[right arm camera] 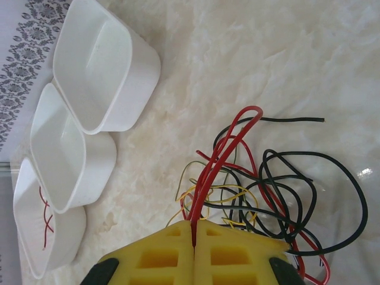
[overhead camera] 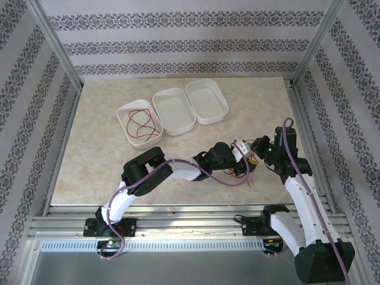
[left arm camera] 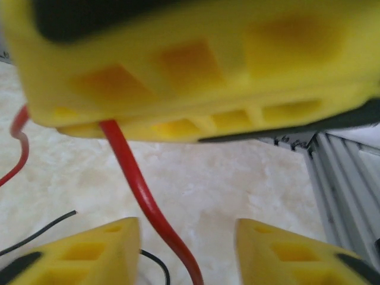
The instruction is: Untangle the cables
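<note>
The cables [right arm camera: 267, 184] lie in a loose tangle of red, black and yellow strands on the marble table, just ahead of my right gripper [right arm camera: 194, 228]. That gripper is shut on a red cable [right arm camera: 228, 139] that loops up out of the pile. In the left wrist view the same red cable [left arm camera: 139, 184] hangs from the right gripper's yellow fingers [left arm camera: 196, 77] and passes between the parted fingers of my left gripper [left arm camera: 187, 225], nearer the left one, which it does not touch. From above, the left gripper [overhead camera: 244, 155] and right gripper [overhead camera: 255, 155] meet over the tangle [overhead camera: 244, 171].
Three white tubs stand in a row at the back: the left tub [overhead camera: 126, 108] holds a red cable [overhead camera: 141, 123]; the middle tub [overhead camera: 174, 110] and right tub [overhead camera: 206, 101] hold nothing. A metal rail [left arm camera: 344, 178] runs along the table's right edge.
</note>
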Controlling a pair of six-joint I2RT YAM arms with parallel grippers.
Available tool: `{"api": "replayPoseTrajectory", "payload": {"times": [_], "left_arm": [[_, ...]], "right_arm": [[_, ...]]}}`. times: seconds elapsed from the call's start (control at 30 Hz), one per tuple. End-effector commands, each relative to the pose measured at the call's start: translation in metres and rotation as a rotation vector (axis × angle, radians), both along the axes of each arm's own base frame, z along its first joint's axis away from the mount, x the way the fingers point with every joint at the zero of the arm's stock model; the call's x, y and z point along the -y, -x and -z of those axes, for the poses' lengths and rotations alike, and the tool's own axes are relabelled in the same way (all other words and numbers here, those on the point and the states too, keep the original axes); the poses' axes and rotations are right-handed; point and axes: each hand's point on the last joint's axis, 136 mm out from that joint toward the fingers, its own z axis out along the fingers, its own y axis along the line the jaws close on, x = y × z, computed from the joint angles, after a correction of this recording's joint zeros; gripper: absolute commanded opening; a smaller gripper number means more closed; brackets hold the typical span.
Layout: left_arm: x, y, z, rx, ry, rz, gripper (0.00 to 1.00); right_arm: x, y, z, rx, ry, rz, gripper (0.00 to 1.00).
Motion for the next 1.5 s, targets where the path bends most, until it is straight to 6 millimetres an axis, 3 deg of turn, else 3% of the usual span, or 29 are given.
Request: {"api": "replayPoseTrajectory", "payload": {"times": [0.0,0.07,0.17,0.3,0.43,0.57,0.7,0.87,1.07,1.2,1.47], "left_arm": [[0.009,0.002,-0.001,-0.005,0.003,-0.002,0.29],[0.007,0.0,-0.004,0.006,-0.002,-0.014,0.16],[0.002,0.001,-0.014,0.027,-0.003,-0.015,0.0],[0.0,0.011,-0.033,0.055,0.009,0.03,0.0],[0.003,0.022,-0.06,0.081,0.04,0.099,0.0],[0.005,0.027,-0.086,0.127,0.053,0.136,0.0],[0.006,0.023,-0.106,0.157,0.041,0.144,0.0],[0.006,0.025,-0.135,0.18,0.045,0.173,0.0],[0.003,0.031,-0.169,0.204,0.073,0.22,0.0],[0.0,0.02,-0.178,0.201,0.093,0.199,0.0],[-0.008,0.019,-0.202,0.226,0.139,0.209,0.0]], "right_arm": [[-0.003,0.002,0.003,0.0,-0.017,-0.004,0.0],[0.0,0.004,0.004,-0.003,0.005,-0.004,0.0],[0.013,0.01,0.004,-0.021,0.099,0.006,0.19],[0.034,0.016,0.004,-0.027,0.177,0.051,0.4],[0.065,0.023,0.01,-0.076,0.227,0.119,0.45],[0.078,0.026,0.022,-0.075,0.112,0.157,0.45],[0.071,0.029,0.047,-0.072,-0.058,0.162,0.45],[0.063,0.039,0.075,-0.118,-0.079,0.132,0.45],[0.045,0.037,0.079,-0.107,-0.059,0.031,0.5],[0.034,0.033,0.083,-0.118,-0.026,-0.019,0.54],[0.034,0.035,0.115,-0.233,0.009,-0.01,0.52]]}}
